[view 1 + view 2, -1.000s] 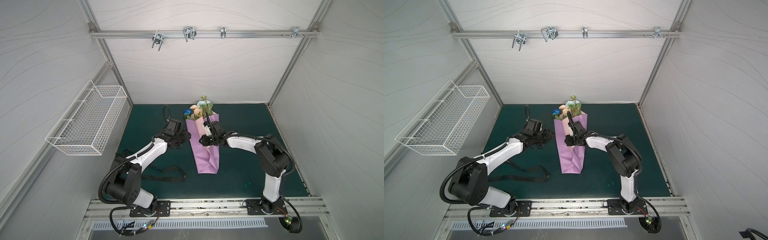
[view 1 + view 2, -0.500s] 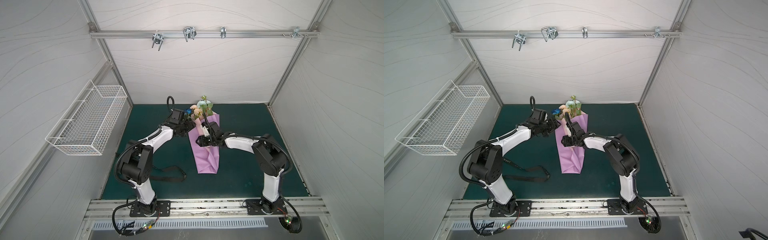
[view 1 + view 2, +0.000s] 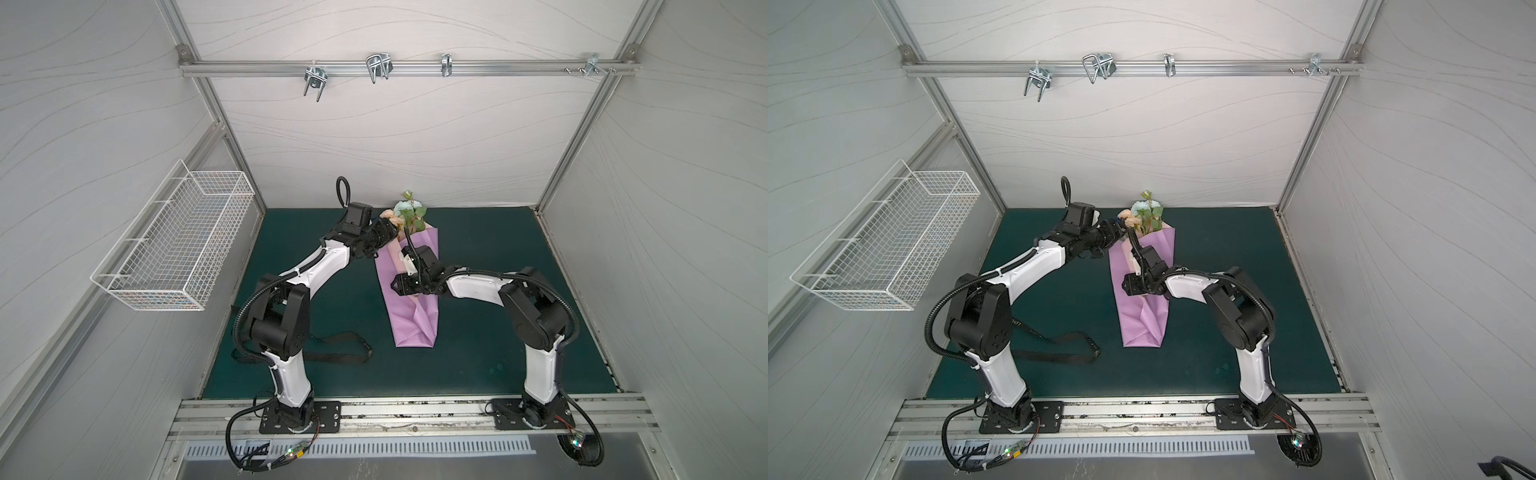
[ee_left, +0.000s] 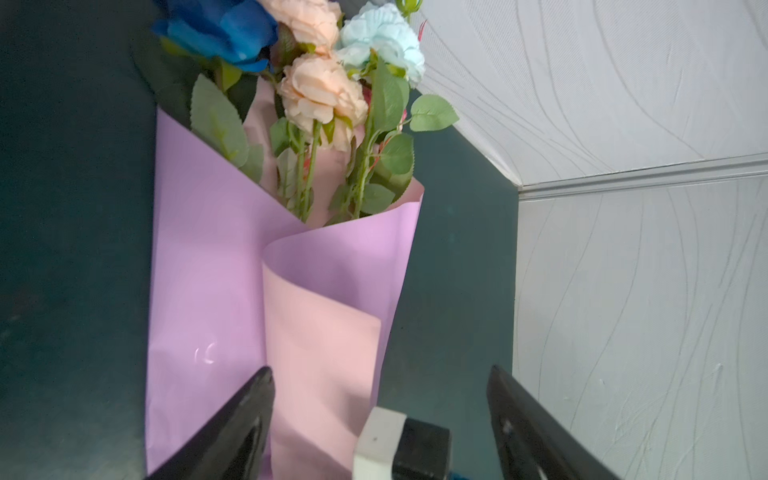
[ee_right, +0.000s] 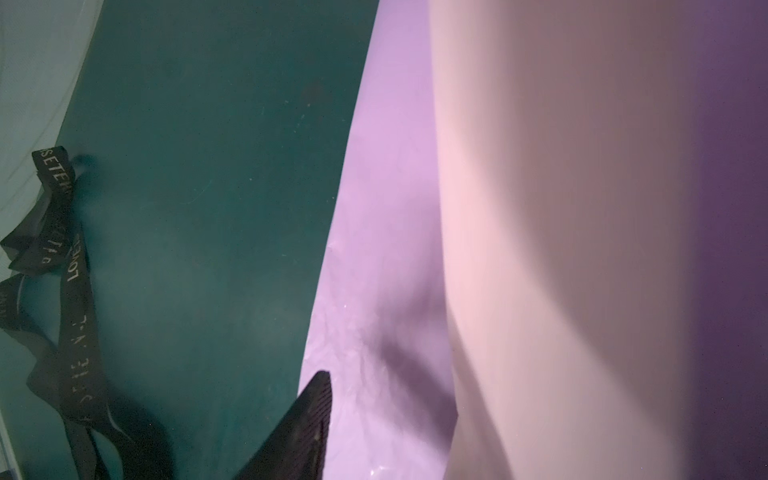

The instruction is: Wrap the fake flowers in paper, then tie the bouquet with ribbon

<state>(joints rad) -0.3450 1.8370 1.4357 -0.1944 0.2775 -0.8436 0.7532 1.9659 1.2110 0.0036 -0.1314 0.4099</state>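
The bouquet point(image 3: 406, 215), in paper point(image 3: 411, 324), lies along 12-to-6 o'clock with blooms at 12, ahead of the spread left gripper point(image 3: 390, 229); the right gripper point(image 3: 398, 286) is over mid-wrap, its grip unclear.

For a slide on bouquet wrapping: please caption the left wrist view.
Open left gripper faces the bouquet of fake flowers, loosely wrapped in lilac paper on the green mat.

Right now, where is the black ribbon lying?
In both top views the black ribbon lies on the green mat, on the left side beside the left arm, left of the lilac paper wrap and apart from it.
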